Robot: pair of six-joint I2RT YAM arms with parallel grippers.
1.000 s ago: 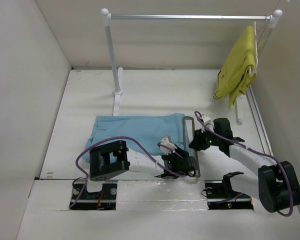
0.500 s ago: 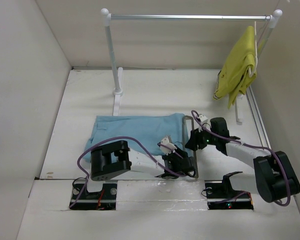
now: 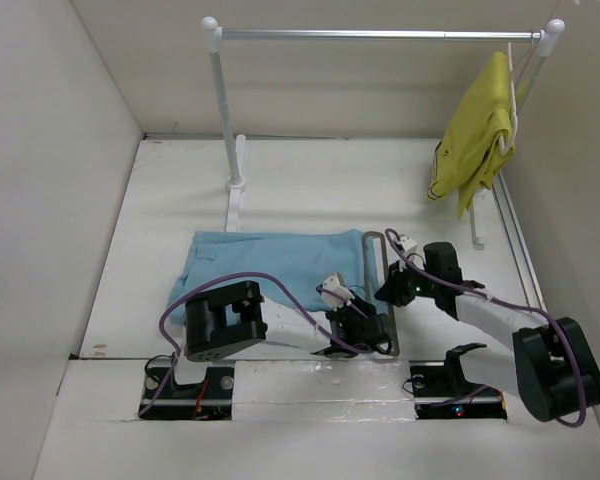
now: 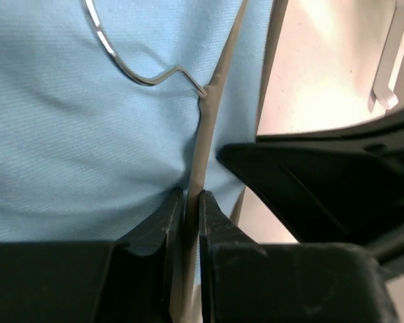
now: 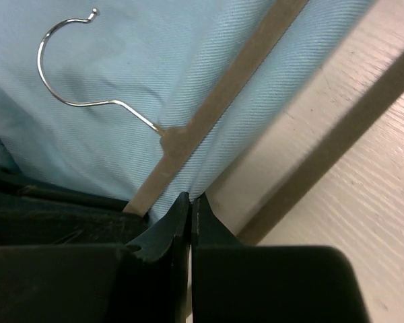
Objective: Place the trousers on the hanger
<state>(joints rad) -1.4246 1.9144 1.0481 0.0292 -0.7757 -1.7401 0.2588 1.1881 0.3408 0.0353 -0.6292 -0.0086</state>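
Trousers (image 3: 270, 262): sky-blue, flat on table (image 3: 310, 190), near arm bases.
Hanger (image 5: 236, 67): lies along trousers' R edge, wire hook (image 5: 74, 67) over the cloth.
L gripper (image 4: 192, 198): clamped on hanger's grey bar.
R gripper (image 5: 190, 202): pinched tight at trousers' hem, just beside bar; cloth looks nipped.
Rail (image 3: 380, 34): at back, w/ yellow garment (image 3: 477, 135) on R end.
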